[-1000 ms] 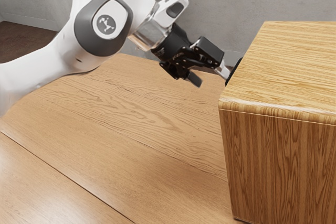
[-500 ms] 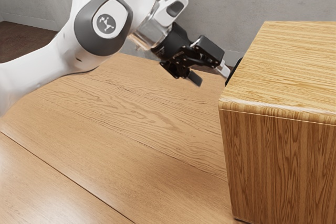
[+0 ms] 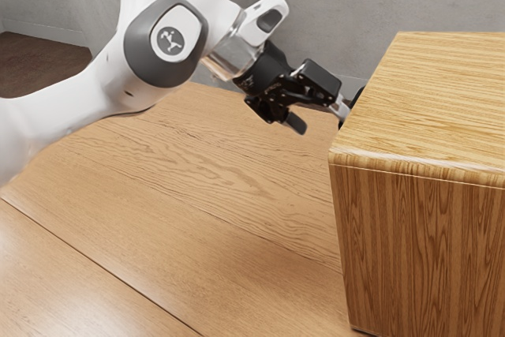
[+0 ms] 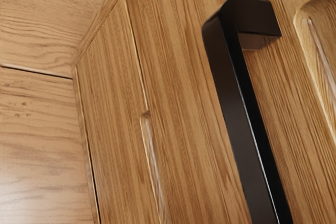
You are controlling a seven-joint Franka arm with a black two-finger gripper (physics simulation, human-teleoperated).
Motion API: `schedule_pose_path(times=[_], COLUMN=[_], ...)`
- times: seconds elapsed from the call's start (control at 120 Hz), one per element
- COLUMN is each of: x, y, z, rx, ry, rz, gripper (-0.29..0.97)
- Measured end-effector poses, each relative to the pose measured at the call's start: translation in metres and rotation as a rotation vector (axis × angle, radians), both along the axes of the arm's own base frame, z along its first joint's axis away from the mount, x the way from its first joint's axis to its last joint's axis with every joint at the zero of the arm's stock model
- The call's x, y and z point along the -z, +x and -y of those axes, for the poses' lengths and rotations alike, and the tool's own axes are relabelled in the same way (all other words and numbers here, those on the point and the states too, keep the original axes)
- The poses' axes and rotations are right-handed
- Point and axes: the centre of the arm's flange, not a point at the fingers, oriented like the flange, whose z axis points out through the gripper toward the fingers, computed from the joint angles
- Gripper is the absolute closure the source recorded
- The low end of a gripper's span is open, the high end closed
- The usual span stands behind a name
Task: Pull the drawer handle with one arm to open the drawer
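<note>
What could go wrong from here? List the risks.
The black bar handle runs slanted in the wrist view, so the black two-finger gripper may grip it askew and slip. The wooden cabinet nearly hides it in the exterior view, so a finger striking the drawer front could go unseen.

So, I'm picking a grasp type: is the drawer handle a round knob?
No, the wrist view shows the handle as a long black bar standing off the wooden drawer front.

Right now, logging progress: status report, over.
Hand at the cabinet front, near the black drawer handle. Drawer looks shut. Nothing between them.
</note>
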Motion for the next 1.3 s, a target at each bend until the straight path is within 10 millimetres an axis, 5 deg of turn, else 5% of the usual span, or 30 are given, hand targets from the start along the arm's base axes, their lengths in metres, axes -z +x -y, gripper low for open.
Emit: schedule_pose_path(times=[0.525,1.008,1.3], x=[-0.003,0.010,0.007], y=[-0.001,0.006,0.006], z=[-0.011,0.002,-0.023], rx=[-0.018,-0.006,-0.049], ry=[-0.003,-0.012,-0.014], rz=[0.004,-0.015,-0.005], gripper=[0.00,0.00,0.00])
